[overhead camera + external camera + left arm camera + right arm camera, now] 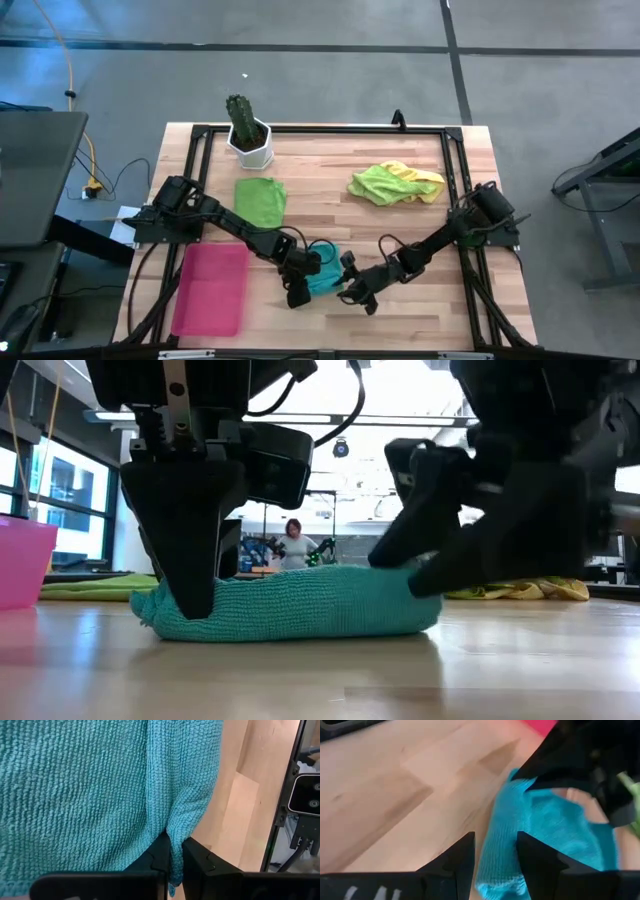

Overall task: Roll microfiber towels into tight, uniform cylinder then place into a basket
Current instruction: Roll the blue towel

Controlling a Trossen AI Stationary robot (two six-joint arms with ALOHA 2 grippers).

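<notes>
**Teal towel pinched at the table's lower centre**

Teal towel (pixel 290 605) fills the middle of the low view, lying bunched on the wooden table (pixel 400 240). No writing or brand can be read anywhere. The left gripper (pixel 175 860) has its fingers closed tight on a fold of the towel's edge. The right gripper (pixel 495 855) sits at the towel's other end with its fingers parted, a strip of the cloth showing between them; whether they press it I cannot tell. In the high view the pink tray (pixel 210 290) lies at lower left, a green towel (pixel 260 200) above it, and the lime and yellow towels (pixel 395 183) heaped at upper right. A potted cactus (pixel 247 130) stands at upper left.
</notes>
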